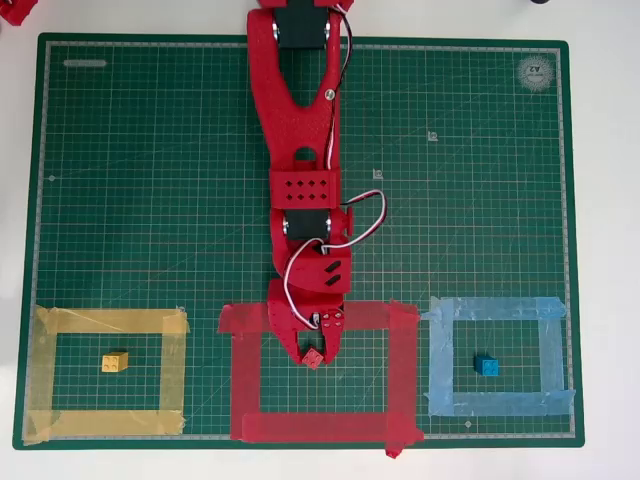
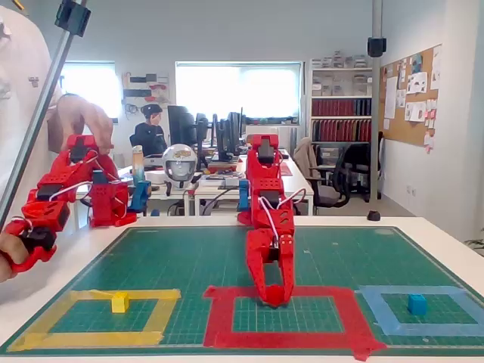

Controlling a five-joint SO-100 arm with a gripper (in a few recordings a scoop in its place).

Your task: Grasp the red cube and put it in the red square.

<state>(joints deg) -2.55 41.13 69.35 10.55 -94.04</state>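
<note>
We see the pincer (image 1: 313,355) closed on the red cube (image 1: 314,357), inside the red square (image 1: 320,428), near its top strip.

A yellow cube (image 1: 114,361) sits inside the yellow tape frame (image 1: 42,372); a blue cube (image 1: 487,366) sits inside the light blue tape frame (image 1: 553,356) (both on the green cutting mat (image 1: 150,180), well apart).

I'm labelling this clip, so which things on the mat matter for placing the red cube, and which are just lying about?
Part of the job:
- red cube, between the pincer fingertips
- red square, around the cube

Just lying about:
- yellow cube in the yellow tape frame
- blue cube in the light blue tape frame
</note>
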